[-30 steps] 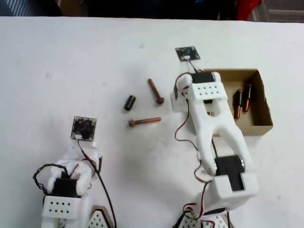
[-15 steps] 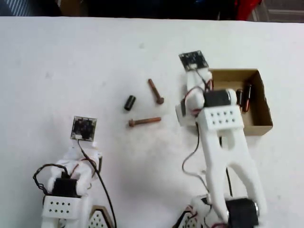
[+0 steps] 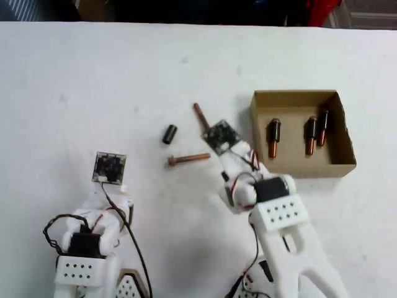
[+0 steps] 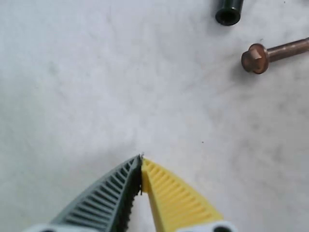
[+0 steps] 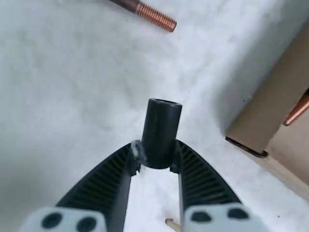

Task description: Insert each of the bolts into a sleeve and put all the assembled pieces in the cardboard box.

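Observation:
In the right wrist view my right gripper (image 5: pixel 155 151) is shut on a short black sleeve (image 5: pixel 161 129) held just above the table. A copper bolt's threaded end (image 5: pixel 147 13) lies beyond it, and the cardboard box (image 5: pixel 270 108) corner is beside it. From above, the right arm (image 3: pixel 273 211) sits between the box (image 3: pixel 255 133) and a flat bolt (image 3: pixel 189 159). A second bolt (image 3: pixel 199 115) and a loose sleeve (image 3: pixel 169 134) lie farther back. Three assembled pieces (image 3: pixel 273 137) rest in the box. My left gripper (image 4: pixel 141 163) is shut and empty, short of the sleeve (image 4: pixel 228 10) and bolt head (image 4: pixel 255 58).
The left arm (image 3: pixel 87 248) stays at the table's front left corner. White tabletop (image 3: pixel 93 81) stretches wide to the left and back. The right arm's wrist board (image 3: pixel 222 136) overlaps the head end of the far bolt.
The right arm has drawn back from over the box toward the front and left, uncovering a third assembled piece inside. The left arm has not moved.

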